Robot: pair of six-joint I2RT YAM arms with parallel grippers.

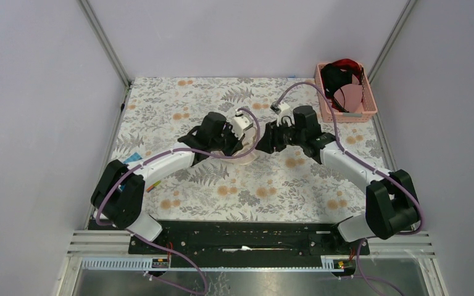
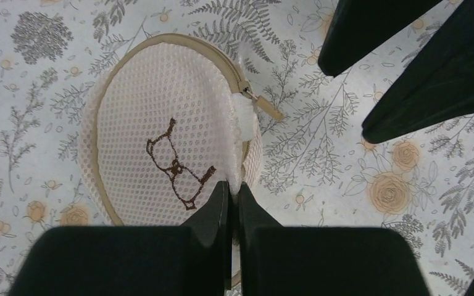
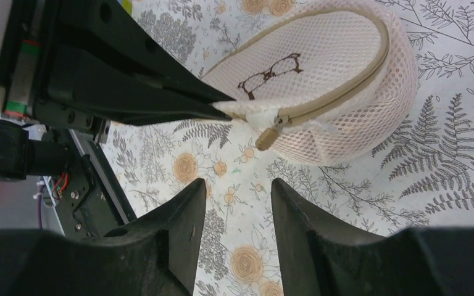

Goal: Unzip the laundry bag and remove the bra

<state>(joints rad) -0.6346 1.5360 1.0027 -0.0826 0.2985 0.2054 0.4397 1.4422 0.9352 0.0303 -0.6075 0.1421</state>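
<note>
cloth: floral-print tablecloth (image 1: pixel 222 185) filled the centre of the frame; basket: pink slatted basket (image 1: pixel 349 116) sat at upper right, on the cloth's far corner; contents: black garment (image 1: pixel 333 80) and red garment (image 1: pixel 347 63) lay inside; left edge: small blue item (image 1: pixel 133 158) lay on the cloth; surround: pale walls (image 1: pixel 37 92) stood on three sides

Cream laundry bag (image 2: pixel 154 111), tan zip (image 2: pixel 160 39), brown drawing (image 2: pixel 176 163); tablecloth (image 2: pixel 345 166) white with grey ferns, orange flowers.

No legible text anywhere, laundry bag (image 2: pixel 160 111) included
</note>
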